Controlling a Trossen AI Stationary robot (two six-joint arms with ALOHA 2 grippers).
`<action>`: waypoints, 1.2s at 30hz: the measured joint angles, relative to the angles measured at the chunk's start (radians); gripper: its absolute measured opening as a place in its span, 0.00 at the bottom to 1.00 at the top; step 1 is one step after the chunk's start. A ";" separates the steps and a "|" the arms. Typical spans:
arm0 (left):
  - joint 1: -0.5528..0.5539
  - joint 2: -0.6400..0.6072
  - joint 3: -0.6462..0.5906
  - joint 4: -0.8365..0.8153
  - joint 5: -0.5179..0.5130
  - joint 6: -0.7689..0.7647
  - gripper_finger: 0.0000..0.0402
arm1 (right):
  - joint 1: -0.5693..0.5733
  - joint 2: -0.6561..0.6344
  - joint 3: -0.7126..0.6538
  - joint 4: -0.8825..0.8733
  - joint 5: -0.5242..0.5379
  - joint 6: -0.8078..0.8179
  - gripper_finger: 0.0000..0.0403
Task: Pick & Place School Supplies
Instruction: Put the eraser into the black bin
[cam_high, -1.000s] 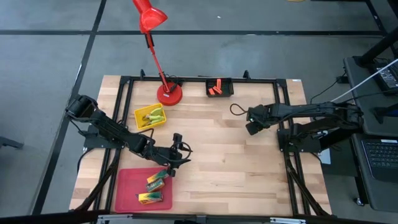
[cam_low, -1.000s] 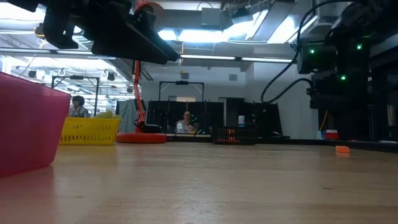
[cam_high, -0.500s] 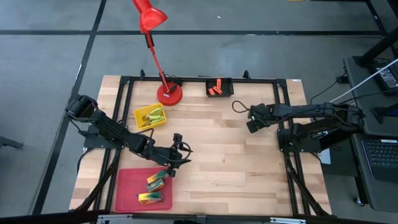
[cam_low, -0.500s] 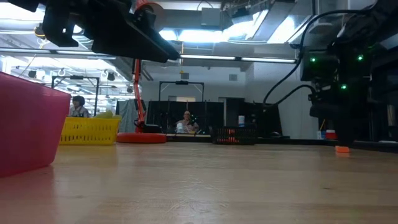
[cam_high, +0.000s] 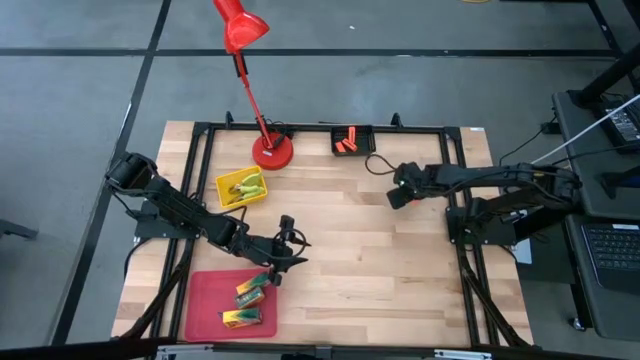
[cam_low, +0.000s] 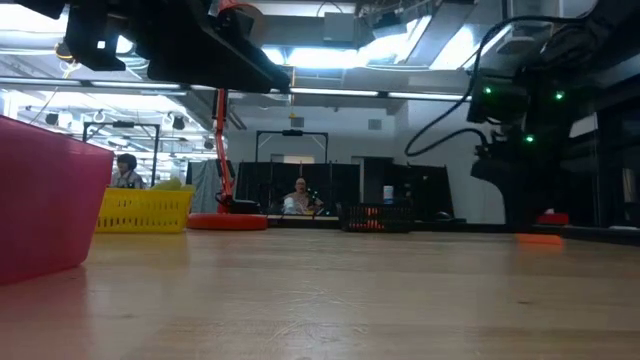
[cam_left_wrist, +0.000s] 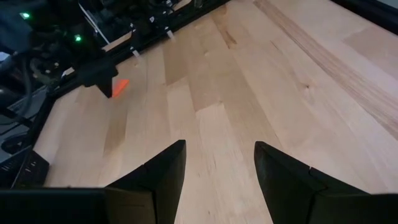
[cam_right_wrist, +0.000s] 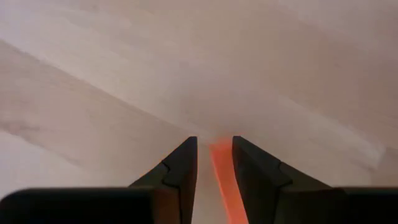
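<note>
My right gripper (cam_high: 396, 190) hangs over the table's far right part, near the black tray (cam_high: 353, 150), and is part open over a stubby orange piece (cam_right_wrist: 221, 174). The right wrist view shows this piece (cam_left_wrist: 120, 87) sticking out below the dark fingers. My left gripper (cam_high: 291, 245) is open above bare wood beside the red tray (cam_high: 205, 300), and its fingers (cam_left_wrist: 163, 171) touch nothing. Three green-and-yellow boxes (cam_high: 250, 291) lie in the red tray. Yellow-green tools (cam_high: 245, 186) lie in the yellow tray. More orange pieces (cam_high: 346, 140) lie in the black tray. My right gripper has the orange piece (cam_right_wrist: 219, 158) below its two part-open fingers, which come slanting down from the table's right side. The piece runs along the gap and its end sticks out past the fingertips (cam_left_wrist: 120, 87). It lies on the wood.
The red desk lamp stands with its base (cam_high: 272, 152) at the far edge, between the yellow tray (cam_high: 228, 196) and the black tray. A black frame (cam_high: 300, 127) runs round the table. Bare wood (cam_high: 370, 260) lies between the two arms. People sit in the room beyond (cam_low: 300, 195).
My right gripper has moved toward the table's left and far edge, closer to the black tray. My left arm has kept still.
</note>
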 joint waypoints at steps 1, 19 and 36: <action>0.000 0.000 0.000 0.000 0.000 0.000 0.46 | -0.001 0.008 0.001 0.016 0.000 -0.004 0.26; -0.009 0.000 0.000 -0.012 -0.003 -0.054 0.46 | 0.002 0.069 -0.005 -0.126 0.021 -0.078 0.26; -0.028 0.000 0.000 -0.012 -0.010 -0.056 0.46 | 0.033 0.074 -0.009 -0.130 0.059 -0.111 0.01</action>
